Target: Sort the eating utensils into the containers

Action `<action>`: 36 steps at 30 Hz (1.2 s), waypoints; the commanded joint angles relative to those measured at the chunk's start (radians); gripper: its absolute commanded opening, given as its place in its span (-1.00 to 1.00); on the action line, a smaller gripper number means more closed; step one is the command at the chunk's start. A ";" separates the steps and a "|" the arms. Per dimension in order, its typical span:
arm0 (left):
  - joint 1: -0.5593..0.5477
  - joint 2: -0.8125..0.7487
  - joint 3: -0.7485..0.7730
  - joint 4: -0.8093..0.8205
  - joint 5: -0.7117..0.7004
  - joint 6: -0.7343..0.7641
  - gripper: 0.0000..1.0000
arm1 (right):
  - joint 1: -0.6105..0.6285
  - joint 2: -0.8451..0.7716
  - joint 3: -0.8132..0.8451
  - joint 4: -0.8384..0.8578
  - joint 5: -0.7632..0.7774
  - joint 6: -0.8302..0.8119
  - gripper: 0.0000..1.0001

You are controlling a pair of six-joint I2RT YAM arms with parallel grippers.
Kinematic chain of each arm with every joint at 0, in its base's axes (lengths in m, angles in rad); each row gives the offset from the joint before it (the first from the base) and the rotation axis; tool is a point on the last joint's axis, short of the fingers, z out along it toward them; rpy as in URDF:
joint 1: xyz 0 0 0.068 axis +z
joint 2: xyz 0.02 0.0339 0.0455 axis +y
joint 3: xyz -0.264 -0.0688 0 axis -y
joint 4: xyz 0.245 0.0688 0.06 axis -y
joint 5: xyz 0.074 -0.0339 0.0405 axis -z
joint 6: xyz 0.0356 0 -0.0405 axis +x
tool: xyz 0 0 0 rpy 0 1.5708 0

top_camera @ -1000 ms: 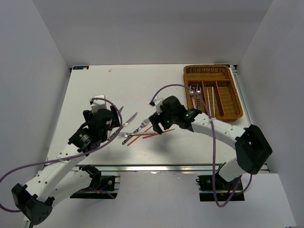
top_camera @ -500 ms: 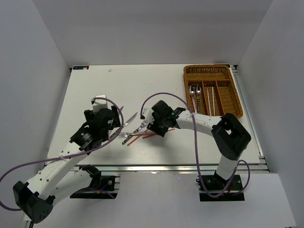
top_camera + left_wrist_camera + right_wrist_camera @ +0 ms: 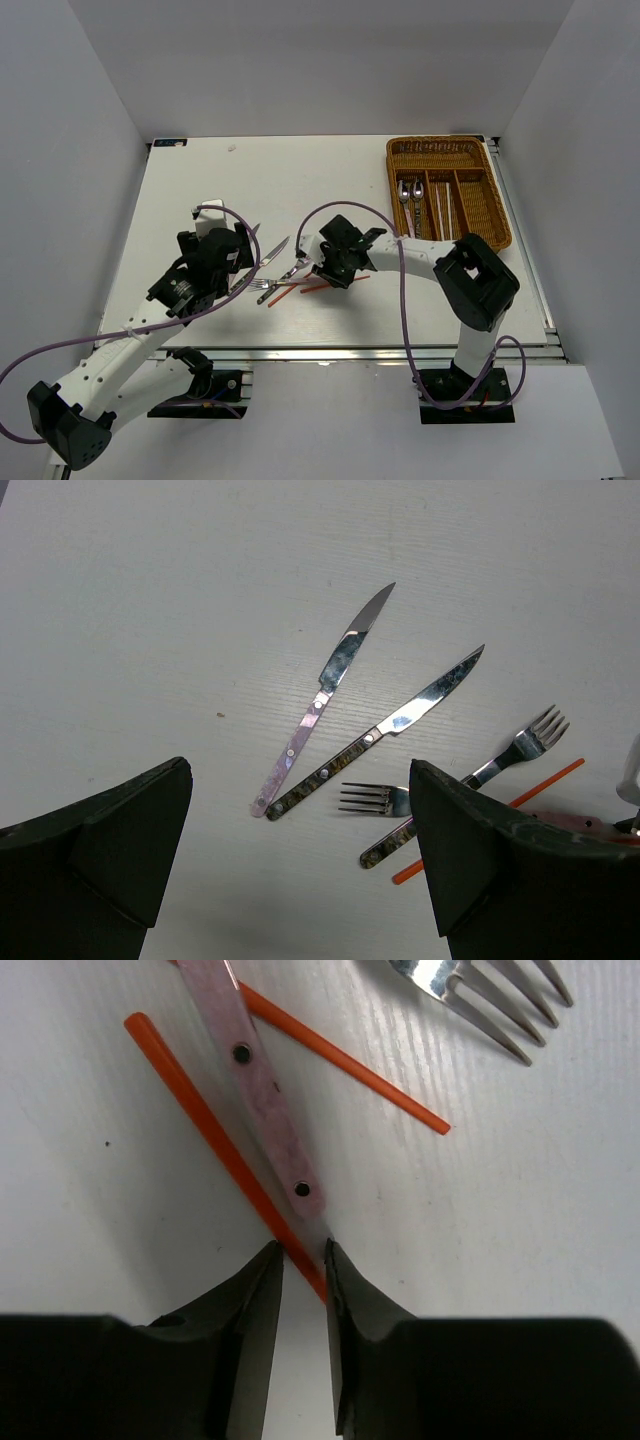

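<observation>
My right gripper is down on the table with its jaws almost together. A red chopstick runs slantwise between them and touches both. The end of a pink fork handle reaches the fingertips. A second red chopstick and fork tines lie just beyond. My left gripper hovers open over bare table, with nothing in it. Ahead of it lie a pink-handled knife, a dark-handled knife and two forks. The wicker tray holds two spoons and white chopsticks.
The tray stands at the table's far right corner. The loose cutlery is bunched between the two grippers near the front middle. Grey walls close in the table on three sides. Purple cables loop over both arms.
The right gripper has come down onto the red chopsticks, and its jaws have closed from wide to a narrow gap. The left arm has stayed still and open.
</observation>
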 commanded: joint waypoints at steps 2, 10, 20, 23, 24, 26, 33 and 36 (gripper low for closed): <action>0.003 -0.003 -0.001 -0.002 0.007 0.000 0.96 | 0.007 -0.021 -0.061 0.023 -0.017 0.023 -0.42; 0.003 -0.007 -0.001 -0.002 0.006 0.000 0.96 | 0.079 -0.038 -0.127 0.070 0.064 0.053 -0.56; 0.003 -0.014 -0.001 -0.004 0.004 0.000 0.96 | 0.171 -0.122 -0.182 0.069 0.076 0.065 -1.00; 0.003 -0.014 -0.001 -0.002 0.006 0.000 0.96 | 0.180 -0.188 -0.199 0.086 0.047 0.060 -1.00; 0.003 -0.014 -0.001 -0.002 0.006 0.000 0.96 | 0.178 -0.229 -0.202 0.093 0.032 0.059 -1.00; 0.003 -0.012 -0.001 -0.002 0.006 0.000 0.96 | 0.178 -0.275 -0.212 0.109 0.041 0.057 -1.00; 0.003 -0.017 -0.001 -0.004 0.003 -0.001 0.96 | 0.074 -0.481 -0.238 0.184 0.006 0.097 -1.00; 0.003 -0.020 -0.001 -0.002 0.003 -0.001 0.96 | -0.016 -0.534 -0.253 0.242 0.080 0.157 -1.00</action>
